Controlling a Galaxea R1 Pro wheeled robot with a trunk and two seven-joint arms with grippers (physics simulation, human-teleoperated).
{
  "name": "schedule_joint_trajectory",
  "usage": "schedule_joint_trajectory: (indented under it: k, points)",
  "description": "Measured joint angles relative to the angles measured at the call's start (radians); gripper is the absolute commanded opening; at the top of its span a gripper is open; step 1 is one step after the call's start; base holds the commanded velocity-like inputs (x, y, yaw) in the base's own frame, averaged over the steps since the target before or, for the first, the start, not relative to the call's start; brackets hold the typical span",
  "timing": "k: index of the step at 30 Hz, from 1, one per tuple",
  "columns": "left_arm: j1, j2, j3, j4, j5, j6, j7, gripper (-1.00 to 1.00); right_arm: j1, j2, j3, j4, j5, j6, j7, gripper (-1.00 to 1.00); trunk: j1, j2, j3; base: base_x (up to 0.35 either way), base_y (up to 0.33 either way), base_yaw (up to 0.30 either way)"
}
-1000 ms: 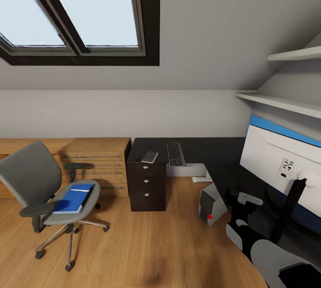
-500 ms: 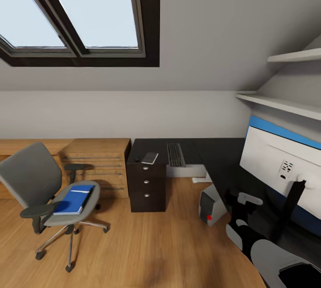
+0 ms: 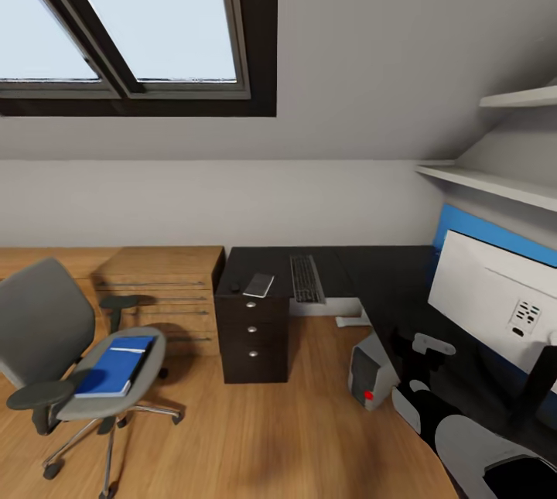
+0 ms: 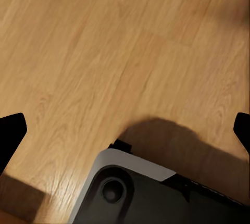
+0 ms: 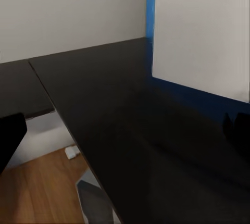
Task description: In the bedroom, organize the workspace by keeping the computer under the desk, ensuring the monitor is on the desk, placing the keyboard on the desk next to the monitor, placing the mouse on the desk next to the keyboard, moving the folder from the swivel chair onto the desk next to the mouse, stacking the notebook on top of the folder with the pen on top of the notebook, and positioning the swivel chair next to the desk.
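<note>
The grey swivel chair (image 3: 42, 329) stands on the wood floor at the left, apart from the desk (image 3: 379, 271). The blue folder (image 3: 114, 367) lies on its seat, with the thin pale pen (image 3: 128, 350) across its far end. On the black desk top lie the keyboard (image 3: 306, 279), the grey notebook (image 3: 259, 285) and the small dark mouse (image 3: 234, 288). The monitor (image 3: 495, 298) stands on the desk at the right, white back toward me. The computer (image 3: 370, 379) sits on the floor under the desk. My left gripper (image 4: 125, 130) is open above the floor. My right gripper (image 5: 125, 130) is open over the desk top.
A light wooden dresser (image 3: 158, 290) stands between the chair and the desk's black drawer unit (image 3: 255, 336). Two wall shelves (image 3: 495, 182) hang above the monitor. My right arm (image 3: 437, 410) shows at the lower right. Open floor lies in front of me.
The whole head view has shifted, so the chair now sits lower left and the monitor farther right; the camera moved. The things themselves have not moved.
</note>
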Motion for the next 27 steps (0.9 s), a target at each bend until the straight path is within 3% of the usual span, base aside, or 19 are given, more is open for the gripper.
schedule_joint_trajectory:
  k: [27]
  points:
    - [0.000, -0.001, 0.000, 0.000, 0.001, -0.012, -0.001, 1.00, 0.001, 0.001, 0.001, -0.001, -0.003, 0.000, -0.005, 1.00, 0.000, 0.000, 0.000, 0.333, 0.000, 0.000]
